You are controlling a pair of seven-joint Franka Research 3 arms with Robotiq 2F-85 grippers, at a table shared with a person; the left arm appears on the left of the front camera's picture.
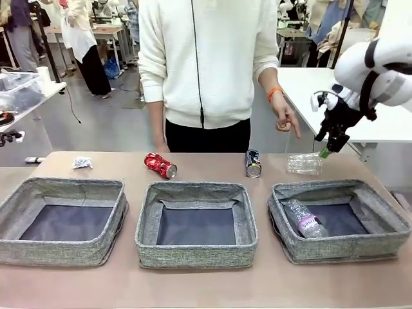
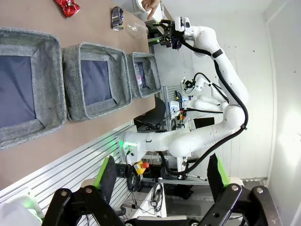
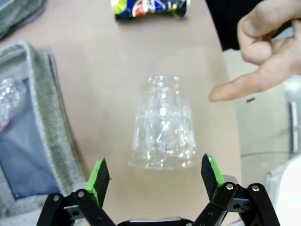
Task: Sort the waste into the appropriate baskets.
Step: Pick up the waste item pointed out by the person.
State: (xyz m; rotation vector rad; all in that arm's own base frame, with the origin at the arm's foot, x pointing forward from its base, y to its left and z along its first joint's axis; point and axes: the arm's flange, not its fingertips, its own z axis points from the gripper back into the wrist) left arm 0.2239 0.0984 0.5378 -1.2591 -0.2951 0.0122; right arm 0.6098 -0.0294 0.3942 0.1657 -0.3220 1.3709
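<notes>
Hovering right arm [image 1: 386,71], jaws wide over clear cup [image 3: 163,125], person's hand [image 3: 268,52] pointing nearby, left jaws wide.

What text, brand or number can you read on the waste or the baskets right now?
Nothing reads clearly.
purple-labelled bottle: white print on the label, too blurred to read.
dark multicoloured can: coloured graphics, no legible word.
red can: crushed, print too small to read.
baskets: no print visible.
</notes>
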